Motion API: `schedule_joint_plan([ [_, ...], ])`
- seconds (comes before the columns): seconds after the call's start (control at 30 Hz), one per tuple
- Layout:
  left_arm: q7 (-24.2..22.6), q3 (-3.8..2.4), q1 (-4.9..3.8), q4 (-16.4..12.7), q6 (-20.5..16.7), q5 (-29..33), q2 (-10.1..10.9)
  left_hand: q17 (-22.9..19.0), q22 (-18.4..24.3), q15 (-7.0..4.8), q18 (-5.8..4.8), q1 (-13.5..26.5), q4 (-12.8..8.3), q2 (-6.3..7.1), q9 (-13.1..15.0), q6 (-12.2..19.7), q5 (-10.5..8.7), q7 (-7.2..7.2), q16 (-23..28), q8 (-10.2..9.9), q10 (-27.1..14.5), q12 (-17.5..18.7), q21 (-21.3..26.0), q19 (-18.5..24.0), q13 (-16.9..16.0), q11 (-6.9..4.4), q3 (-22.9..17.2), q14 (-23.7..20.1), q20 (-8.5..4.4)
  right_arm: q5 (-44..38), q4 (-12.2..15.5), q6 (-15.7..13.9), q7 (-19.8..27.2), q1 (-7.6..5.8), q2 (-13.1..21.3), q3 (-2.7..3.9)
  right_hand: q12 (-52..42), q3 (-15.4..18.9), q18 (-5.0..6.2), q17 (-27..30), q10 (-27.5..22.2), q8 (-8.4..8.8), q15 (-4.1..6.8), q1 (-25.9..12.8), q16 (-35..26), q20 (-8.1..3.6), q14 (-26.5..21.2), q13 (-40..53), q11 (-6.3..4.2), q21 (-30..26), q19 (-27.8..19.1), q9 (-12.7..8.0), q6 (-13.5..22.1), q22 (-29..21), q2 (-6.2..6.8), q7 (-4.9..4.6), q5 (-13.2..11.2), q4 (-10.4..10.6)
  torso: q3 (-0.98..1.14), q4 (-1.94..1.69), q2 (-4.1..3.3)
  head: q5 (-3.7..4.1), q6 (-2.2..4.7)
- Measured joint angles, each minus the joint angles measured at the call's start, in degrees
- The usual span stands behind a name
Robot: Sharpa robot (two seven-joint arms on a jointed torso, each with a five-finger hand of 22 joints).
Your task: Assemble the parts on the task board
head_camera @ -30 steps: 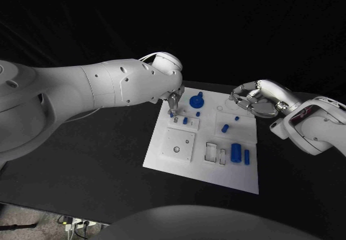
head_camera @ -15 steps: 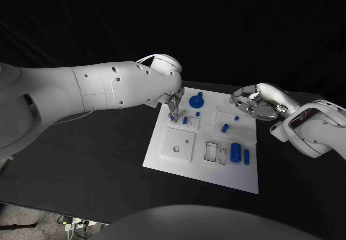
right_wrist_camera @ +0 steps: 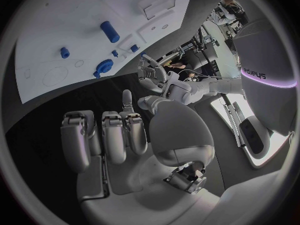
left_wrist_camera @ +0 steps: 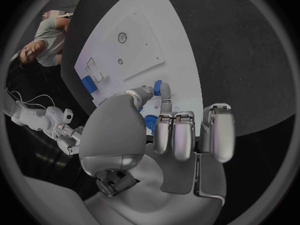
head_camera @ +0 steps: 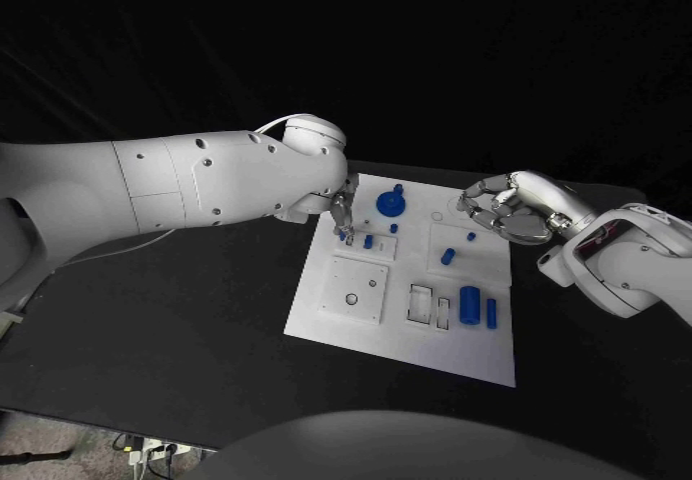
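Head view | my left hand (head_camera: 342, 207) pinched a small blue part (left_wrist_camera: 157, 88) over the task board (head_camera: 368, 310) | right hand (head_camera: 508, 205) curled up, holding nothing.

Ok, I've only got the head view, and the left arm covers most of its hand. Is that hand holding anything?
Observer: Yes. The left wrist view shows the left hand pinching a small blue part between its thumb and a finger.
Operator: Is that part over the board?
Observer: Yes. In that view the white task board lies right behind the part, near the board's edge.
Operator: And the right palm?
Observer: The right wrist view shows the right hand with its fingers curled in and nothing in them.
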State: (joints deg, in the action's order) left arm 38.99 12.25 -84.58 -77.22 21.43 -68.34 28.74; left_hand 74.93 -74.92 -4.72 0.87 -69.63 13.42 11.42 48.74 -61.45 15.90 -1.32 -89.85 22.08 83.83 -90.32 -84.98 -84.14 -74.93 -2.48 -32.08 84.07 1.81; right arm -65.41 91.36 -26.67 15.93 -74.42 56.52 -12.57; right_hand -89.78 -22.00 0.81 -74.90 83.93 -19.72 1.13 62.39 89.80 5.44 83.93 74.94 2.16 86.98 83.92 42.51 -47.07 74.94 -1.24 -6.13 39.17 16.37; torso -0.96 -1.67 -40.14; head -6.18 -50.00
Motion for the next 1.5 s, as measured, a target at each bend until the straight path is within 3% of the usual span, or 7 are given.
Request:
schedule_joint_plan([
  [0.33, 0.6, 0.58, 0.84, -2.1, -9.21, -0.29, 1.48, -0.01, 0.0, 0.0, 0.01, 0.16, 0.01, -0.31, 0.29, 0.0, 0.01, 0.0, 0.0, -0.01, 0.11, 0.0, 0.23, 0.0, 0.0, -0.11, 0.01, 0.0, 0.0, 0.0, -0.23, -0.09, 0.02, 0.88, 0.13, -0.02, 0.0, -0.24, 0.0, 0.0, 0.0, 0.0, 0.0, 0.3, 0.0, 0.0, 0.0, 0.0, 0.0, 0.0, 0.0, 0.29, 0.0, -0.01, 0.3, 0.0, 0.0, -0.24, -0.1, -0.05, 0.06, -0.09, 0.0],
  [0.53, 0.71, 0.62, 1.14, -2.56, -12.18, -0.57, 1.56, -0.01, 0.0, -0.2, 0.01, 0.06, 0.07, -0.51, 0.44, 0.0, 0.01, 0.0, 0.0, -0.05, 0.21, 0.0, 0.23, 0.0, 0.0, -0.2, 0.07, -0.2, 0.0, -0.01, -0.36, -0.11, 0.02, 1.21, 0.11, -0.02, 0.0, -0.26, 0.0, 0.0, 0.0, 0.0, 0.0, 0.41, 0.0, 0.0, 0.0, 0.0, 0.0, 0.0, 0.0, 0.38, 0.0, -0.01, 0.41, 0.0, 0.0, -0.21, -0.12, 0.0, 0.04, -0.34, 0.0],
  [0.93, 0.82, 0.69, 1.89, -2.0, -13.16, -0.55, 1.28, -0.01, 0.01, -0.2, 0.0, 0.29, 0.08, -0.73, 0.6, 0.0, -0.05, 0.0, 0.0, 0.06, 0.21, 0.0, 0.23, 0.21, 0.0, -0.2, 0.08, -0.2, -0.2, 0.03, -0.64, -0.09, -0.06, 1.57, -0.03, -0.02, 0.0, -0.55, -0.01, 0.0, 0.0, -0.21, 0.0, 0.73, 0.0, 0.0, 0.0, 0.0, 0.0, -0.23, 0.0, 0.58, 0.0, -0.02, 0.73, 0.0, 0.22, -0.24, -0.1, 0.07, -0.06, -0.63, 0.0],
  [1.5, 0.89, 0.72, 2.04, -1.55, -12.31, -0.27, 1.01, -0.02, 0.01, -0.2, 0.0, 0.52, 0.17, -0.94, 0.8, 0.0, 0.18, 0.0, 0.0, 0.05, 0.21, 0.0, 0.23, 0.21, 0.0, -0.2, 0.16, -0.2, -0.19, 0.04, -0.71, -0.03, -0.23, 1.68, -0.11, -0.02, 0.0, -0.71, 0.0, -0.04, 0.0, -0.21, 0.0, 0.74, 0.0, 0.0, 0.0, 0.0, 0.0, -0.45, 0.0, 0.77, 0.0, -0.03, 0.73, 0.0, 0.47, -0.4, -0.07, 0.13, -0.08, -0.81, 0.0],
])
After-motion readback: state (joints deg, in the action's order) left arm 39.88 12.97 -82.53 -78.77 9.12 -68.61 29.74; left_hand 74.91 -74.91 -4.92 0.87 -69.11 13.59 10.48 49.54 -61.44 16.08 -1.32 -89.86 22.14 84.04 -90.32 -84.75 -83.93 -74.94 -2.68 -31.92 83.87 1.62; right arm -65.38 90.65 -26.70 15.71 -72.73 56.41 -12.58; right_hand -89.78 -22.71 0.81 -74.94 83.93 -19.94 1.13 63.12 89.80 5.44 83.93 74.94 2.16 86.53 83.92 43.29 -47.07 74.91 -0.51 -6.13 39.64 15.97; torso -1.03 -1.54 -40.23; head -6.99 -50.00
